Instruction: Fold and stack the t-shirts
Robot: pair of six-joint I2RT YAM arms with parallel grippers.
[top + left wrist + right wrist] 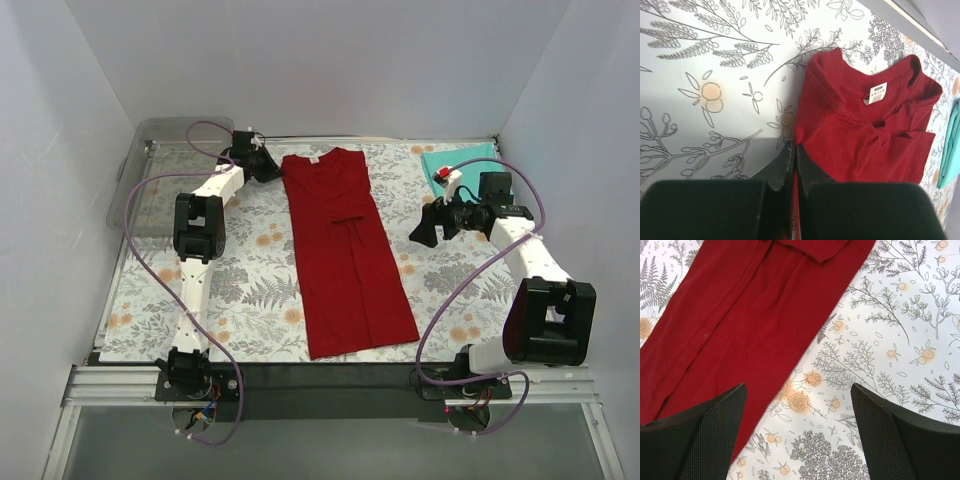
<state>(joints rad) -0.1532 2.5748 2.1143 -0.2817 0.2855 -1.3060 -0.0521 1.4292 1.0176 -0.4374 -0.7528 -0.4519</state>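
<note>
The dark red t-shirt (345, 250) lies lengthwise on the flowered cloth, both sides folded in to a long strip, collar at the far end. My left gripper (268, 166) is shut on its far left shoulder edge; the left wrist view shows red cloth pinched between the jaws (794, 150) and the collar with a white label (878, 93). My right gripper (424, 232) is open and empty, just right of the shirt's middle; in the right wrist view it (799, 405) hovers over the shirt's edge (740, 325). The folded teal t-shirt (460, 160) lies at the far right.
A clear plastic tray (160, 180) sits at the far left, partly over the table edge. White walls enclose three sides. A dark strip (330, 375) runs along the near edge by the arm bases. A purple cable loops from each arm.
</note>
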